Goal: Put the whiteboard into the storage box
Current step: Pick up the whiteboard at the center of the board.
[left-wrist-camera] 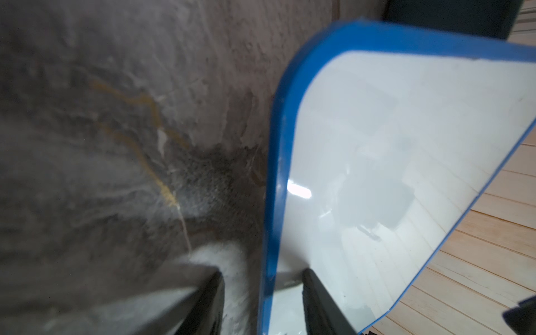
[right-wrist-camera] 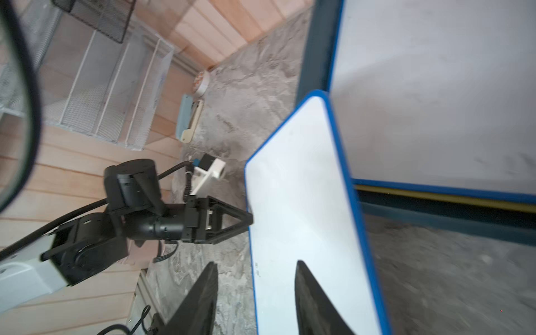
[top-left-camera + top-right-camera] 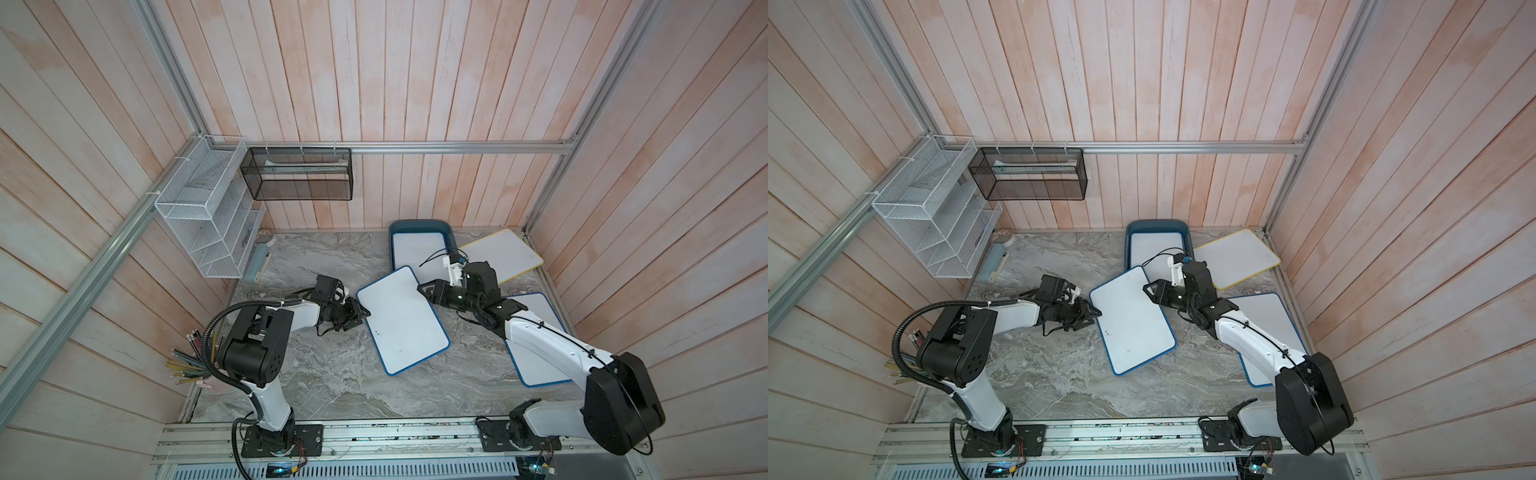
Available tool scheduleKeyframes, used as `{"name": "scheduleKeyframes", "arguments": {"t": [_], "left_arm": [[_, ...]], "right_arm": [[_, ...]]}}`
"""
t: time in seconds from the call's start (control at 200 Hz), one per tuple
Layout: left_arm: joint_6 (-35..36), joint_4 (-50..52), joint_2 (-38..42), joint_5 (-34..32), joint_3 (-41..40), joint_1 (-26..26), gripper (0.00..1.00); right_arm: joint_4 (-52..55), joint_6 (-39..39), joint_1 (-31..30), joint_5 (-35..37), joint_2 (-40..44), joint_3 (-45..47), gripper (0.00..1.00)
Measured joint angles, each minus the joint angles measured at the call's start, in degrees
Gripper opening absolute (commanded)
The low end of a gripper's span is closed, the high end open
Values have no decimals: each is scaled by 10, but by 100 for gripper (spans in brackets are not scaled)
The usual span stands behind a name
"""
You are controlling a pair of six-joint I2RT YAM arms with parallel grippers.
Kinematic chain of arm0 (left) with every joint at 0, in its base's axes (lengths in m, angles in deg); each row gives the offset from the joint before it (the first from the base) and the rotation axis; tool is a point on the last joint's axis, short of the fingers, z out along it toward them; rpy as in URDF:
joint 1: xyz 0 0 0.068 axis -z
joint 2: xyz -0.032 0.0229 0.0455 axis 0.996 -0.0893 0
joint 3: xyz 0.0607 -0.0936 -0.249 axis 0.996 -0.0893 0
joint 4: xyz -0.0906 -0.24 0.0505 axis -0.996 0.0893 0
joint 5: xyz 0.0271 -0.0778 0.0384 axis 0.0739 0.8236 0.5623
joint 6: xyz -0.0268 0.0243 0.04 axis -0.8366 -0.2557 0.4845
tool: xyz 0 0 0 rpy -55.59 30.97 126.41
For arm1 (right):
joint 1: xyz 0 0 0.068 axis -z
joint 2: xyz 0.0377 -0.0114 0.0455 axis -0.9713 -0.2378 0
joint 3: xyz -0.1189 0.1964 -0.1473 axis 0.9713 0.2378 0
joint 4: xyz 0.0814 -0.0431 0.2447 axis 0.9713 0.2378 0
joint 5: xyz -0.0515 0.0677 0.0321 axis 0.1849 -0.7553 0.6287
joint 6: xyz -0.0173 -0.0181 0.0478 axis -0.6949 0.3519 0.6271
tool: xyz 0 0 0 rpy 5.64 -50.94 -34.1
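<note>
Between the two grippers, at the middle of the marbled table (image 3: 332,386), the whiteboard (image 3: 401,320) lies. It is a white panel in a thin blue frame with rounded corners, face up and turned slightly askew. Its far end reaches the near end of the storage box (image 3: 419,224), while most of its length is over open table.

The left gripper (image 3: 365,312) is part open at one long edge and the right gripper (image 3: 419,287) near the opposite long edge, both close to the far corners. In each wrist view one finger (image 1: 322,301) is seen against the white face and the other outside the frame. How firmly the board is pinched through its thickness, if at all, cannot be told.

The board is judged light, stiff and thin. Its glossy face is likely to be slippery under the pads, so a hold across the blue frame is to be preferred. Opposite edges are well chosen, since twisting would be resisted. If both holds are taken near one end, however, the free end may be expected to droop.

Inside the box a second whiteboard (image 3: 415,249) is already lying flat, so the first one would have to be laid on top of it. A yellow-framed board (image 3: 503,253) is seen just beside the box. Another blue-framed board (image 3: 540,332) is partly hidden under the right arm.
</note>
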Motion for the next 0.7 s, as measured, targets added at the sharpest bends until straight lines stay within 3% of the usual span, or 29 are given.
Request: {"name": "scheduleKeyframes", "arguments": {"t": [0.245,0.485,0.56,0.7], "left_arm": [[2,3,-5,2,6,0,46],[2,3,-6,3,7,0,46],[2,3,-6,3,7,0,46],[2,3,-4,-3,8,0,46]], "right_arm": [[76,-24,22,-12,14,92,45],[10,-26,20,-109,-24,102,43],[-22,-23,19,-138,-47,102,35],[-60,-30,12,-194,-83,98,8]]}}
